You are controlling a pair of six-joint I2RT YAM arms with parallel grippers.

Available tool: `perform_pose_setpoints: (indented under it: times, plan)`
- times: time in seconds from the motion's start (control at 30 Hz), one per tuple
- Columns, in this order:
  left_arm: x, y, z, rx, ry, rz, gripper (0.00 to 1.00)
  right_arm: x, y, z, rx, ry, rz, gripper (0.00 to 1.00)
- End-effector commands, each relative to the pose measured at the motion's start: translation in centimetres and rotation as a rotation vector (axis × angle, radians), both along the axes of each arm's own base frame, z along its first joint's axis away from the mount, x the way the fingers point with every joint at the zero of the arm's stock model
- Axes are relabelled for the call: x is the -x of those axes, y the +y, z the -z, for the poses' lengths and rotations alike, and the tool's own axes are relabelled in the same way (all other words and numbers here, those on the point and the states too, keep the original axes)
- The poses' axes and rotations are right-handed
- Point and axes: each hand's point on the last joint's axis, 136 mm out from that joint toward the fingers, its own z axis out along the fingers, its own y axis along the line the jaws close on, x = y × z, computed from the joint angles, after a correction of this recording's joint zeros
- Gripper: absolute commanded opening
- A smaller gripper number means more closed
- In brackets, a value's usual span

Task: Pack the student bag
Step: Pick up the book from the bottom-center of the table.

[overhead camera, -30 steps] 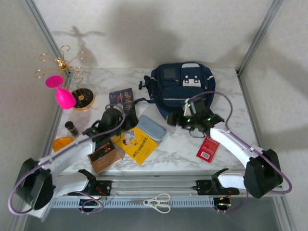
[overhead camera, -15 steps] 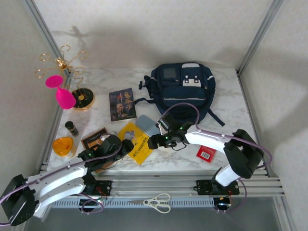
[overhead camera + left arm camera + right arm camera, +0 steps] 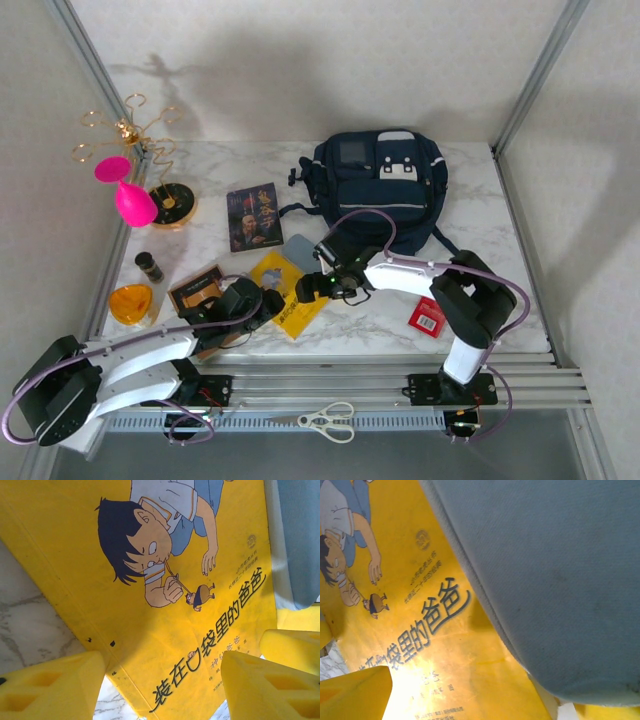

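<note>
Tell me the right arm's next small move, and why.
Probably lower the right gripper onto the pencil case and close the jaws on it: the case lies partly on the book, and the jaws stand open close above it.

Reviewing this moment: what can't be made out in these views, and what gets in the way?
Top view, student bag: too small to tell whether any zip is open.
Top view, pencil case: largely hidden under the right arm; the right wrist view cuts it off at its edges.
Top view, red booklet: partly covered by the right arm; print too small.
Top view, right gripper: jaws hidden under its wrist.
</note>
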Motion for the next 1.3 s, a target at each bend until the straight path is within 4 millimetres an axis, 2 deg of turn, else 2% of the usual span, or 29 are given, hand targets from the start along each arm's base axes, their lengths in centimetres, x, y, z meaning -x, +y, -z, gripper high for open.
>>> perform_pose_setpoints:
  times: [0.0,0.17,0.27,0.43,0.67,0.77,0.9,0.97,1.17,1.27]
  plan:
    - [0.4,2.1,2.3,-0.071,0.032,-0.027,0.64,0.4,2.3,-0.5,-0.066,-0.010,-0.058,0.91]
    - [0.0,4.1,3.0,-0.115,0.047,-0.063,0.62,3.1,2.0,-2.2,-0.150,0.054,-0.074,0.85]
    - [-0.1,4.0,2.9,-0.112,0.043,-0.054,0.61,3.8,2.2,-3.6,-0.205,0.068,-0.087,0.81]
    - [-0.2,4.2,2.7,-0.134,0.040,-0.052,0.61,3.8,2.4,-4.2,-0.215,0.070,-0.089,0.69]
    - [-0.3,4.0,2.5,-0.121,0.029,-0.049,0.60,3.9,3.1,-3.5,-0.218,0.103,-0.100,0.54]
    - [-0.2,4.1,2.4,-0.122,0.027,-0.052,0.60,3.6,3.0,-3.4,-0.200,0.101,-0.089,0.43]
    - [-0.3,4.0,2.3,-0.100,0.019,-0.057,0.60,3.8,2.6,-2.0,-0.162,0.127,-0.086,0.32]
    - [-0.3,3.9,2.2,-0.097,0.018,-0.058,0.60,3.8,2.6,-1.9,-0.157,0.128,-0.086,0.25]
    - [-1.0,3.8,0.9,-0.100,-0.009,-0.061,0.61,3.5,3.7,-5.3,-0.241,0.089,-0.108,0.01]
    - [-1.6,3.7,-0.8,-0.091,-0.042,-0.067,0.64,3.6,4.0,-7.0,-0.281,0.074,-0.126,0.00]
